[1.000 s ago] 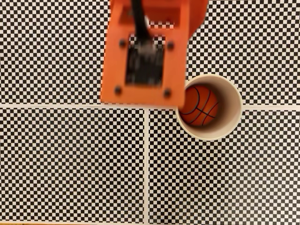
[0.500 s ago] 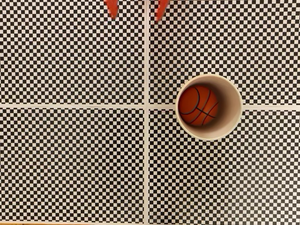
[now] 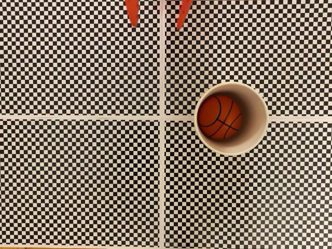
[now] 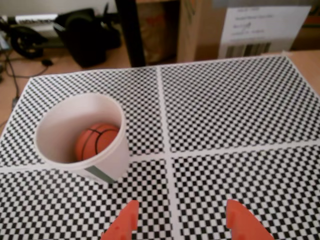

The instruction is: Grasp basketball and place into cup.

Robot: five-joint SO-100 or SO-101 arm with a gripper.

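The orange basketball (image 3: 220,116) with black seams lies at the bottom of the cream-white paper cup (image 3: 258,111), which stands upright on the checkered mat right of centre in the fixed view. In the wrist view the cup (image 4: 107,165) sits at the left with the basketball (image 4: 96,142) inside it. My orange gripper (image 3: 157,13) pokes in at the top edge of the fixed view, well away from the cup, open with nothing between its fingertips (image 3: 133,11). In the wrist view, the gripper (image 4: 182,222) shows as two spread tips at the bottom edge.
A black-and-white checkered mat (image 3: 83,176) with white dividing lines covers the table. Beyond its far edge in the wrist view stand a cardboard box (image 4: 260,27), a dark post (image 4: 131,32) and black gear with cables (image 4: 82,35).
A second ago the orange gripper body hung beside the cup, covering its left rim. It has since drawn back to the top edge of the fixed view. Ball and cup have not moved.
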